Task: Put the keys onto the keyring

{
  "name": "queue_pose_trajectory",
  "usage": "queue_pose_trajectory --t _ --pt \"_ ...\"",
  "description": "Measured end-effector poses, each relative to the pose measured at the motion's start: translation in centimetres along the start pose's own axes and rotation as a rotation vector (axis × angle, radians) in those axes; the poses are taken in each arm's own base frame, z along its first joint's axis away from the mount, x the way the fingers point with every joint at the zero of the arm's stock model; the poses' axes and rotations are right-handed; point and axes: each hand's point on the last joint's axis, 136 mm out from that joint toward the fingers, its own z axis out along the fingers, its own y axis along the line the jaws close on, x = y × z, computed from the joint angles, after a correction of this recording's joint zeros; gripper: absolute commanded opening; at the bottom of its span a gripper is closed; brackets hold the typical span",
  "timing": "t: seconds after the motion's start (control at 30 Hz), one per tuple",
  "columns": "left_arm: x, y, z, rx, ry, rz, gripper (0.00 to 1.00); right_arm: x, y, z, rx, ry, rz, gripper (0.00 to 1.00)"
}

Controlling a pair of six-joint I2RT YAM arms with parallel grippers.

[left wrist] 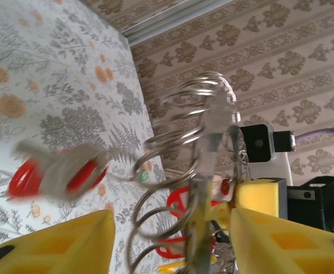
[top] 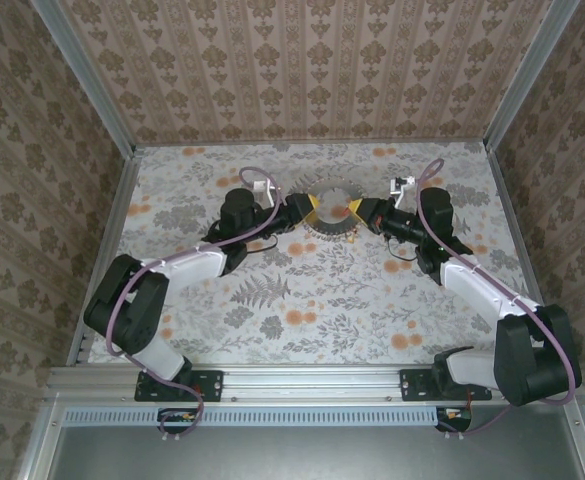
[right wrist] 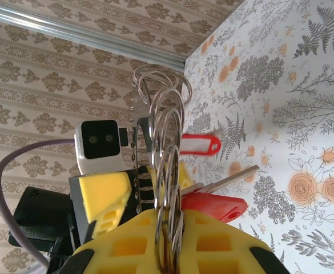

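The keyring (top: 332,222), a silvery chain of linked rings, hangs above the table's far middle between both grippers. My right gripper (right wrist: 169,220) (top: 354,208) is shut on the keyring (right wrist: 161,114), its yellow pads pinching the lower rings. A red-headed key (right wrist: 224,206) and a red tag (right wrist: 198,144) hang just past them. My left gripper (left wrist: 171,220) (top: 314,208) is open. Its yellow fingers (left wrist: 58,245) stand on either side of the keyring (left wrist: 184,137) with gaps on both sides. Red key heads (left wrist: 181,202) hang among the rings, and a blurred red tag (left wrist: 58,171) swings at the left.
The floral table (top: 302,300) is boxed in by patterned walls (top: 312,60) on three sides. Purple cables (top: 257,225) run along both arms. My right gripper's yellow finger (left wrist: 261,194) shows in the left wrist view, close behind the rings.
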Motion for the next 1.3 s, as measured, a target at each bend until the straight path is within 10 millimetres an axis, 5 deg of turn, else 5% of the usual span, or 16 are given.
queue_pose_trajectory --t 0.43,0.77,1.07,1.2,1.3 --pt "-0.6 -1.5 0.1 0.047 -0.011 0.003 0.16 -0.1 0.8 0.1 -0.029 -0.004 -0.024 0.12" --pt "-1.4 -1.8 -0.4 0.063 -0.018 0.017 0.00 0.1 0.4 -0.6 0.026 -0.011 -0.081 0.34" --pt "-2.9 -3.9 -1.5 0.094 -0.019 0.081 0.00 -0.8 1.8 -4.3 0.148 -0.132 -0.271 0.51" --pt "-3.1 -6.1 -1.6 0.117 0.017 0.154 0.00 -1.9 3.6 -7.2 0.178 -0.260 -0.409 0.52" --pt "-3.0 -7.4 -1.7 0.115 0.056 0.210 0.00 -1.4 4.3 -9.0 0.154 -0.327 -0.530 0.42"
